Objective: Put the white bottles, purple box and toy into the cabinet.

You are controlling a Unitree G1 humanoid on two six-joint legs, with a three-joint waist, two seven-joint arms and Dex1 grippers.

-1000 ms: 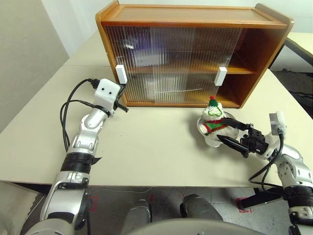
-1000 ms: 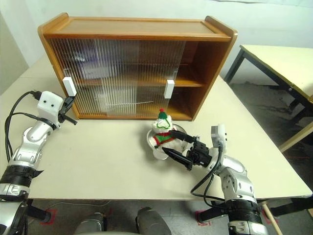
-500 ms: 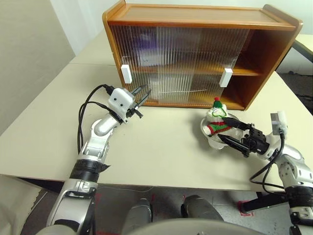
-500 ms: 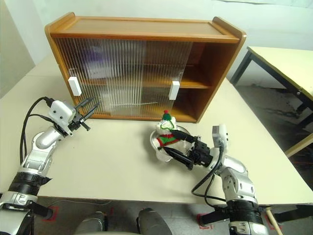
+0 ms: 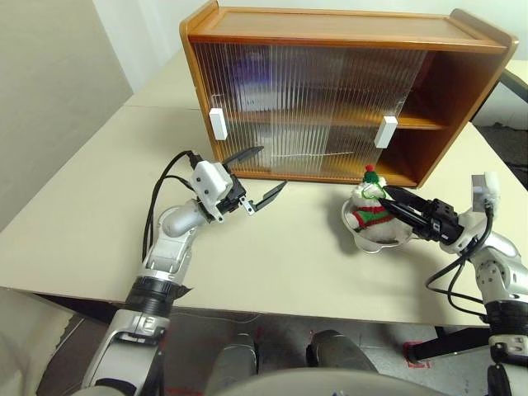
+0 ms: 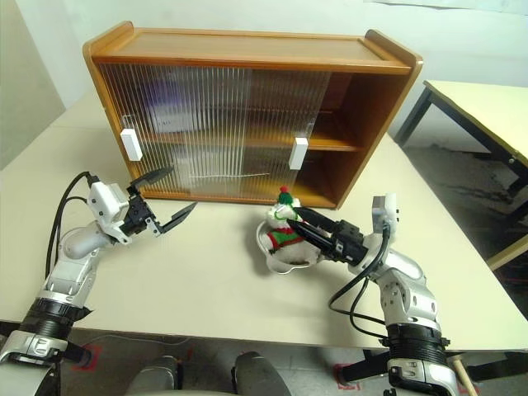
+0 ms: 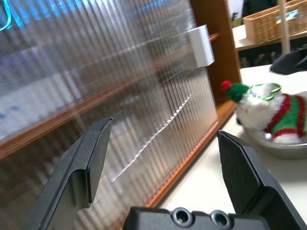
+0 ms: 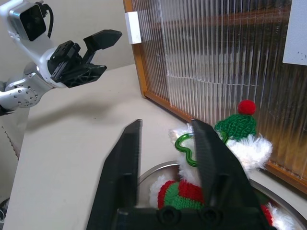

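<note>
The toy (image 5: 369, 210), a white plush with a striped scarf and a red pompom hat, sits in a steel dish (image 5: 373, 244) in front of the cabinet's open right end. My right gripper (image 5: 386, 192) hovers at the toy's head, open but narrowed; in the right wrist view its fingers (image 8: 211, 158) straddle the toy's green loop without clamping it. My left gripper (image 5: 272, 166) stands wide open and empty before the ribbed doors of the cabinet (image 5: 346, 37). A blurred lilac shape (image 5: 245, 85), perhaps the purple box, shows through the door. The white bottles cannot be made out.
Both sliding doors with white handles (image 5: 217, 124) (image 5: 384, 132) cover the cabinet's left and middle, leaving the right section open. The cream table (image 5: 280, 256) has bare room between the two grippers. Another table (image 6: 487, 95) stands to the right.
My left gripper has moved right, away from the left door handle, and opened wide. My right gripper has risen to the toy's head and its fingers have narrowed.
</note>
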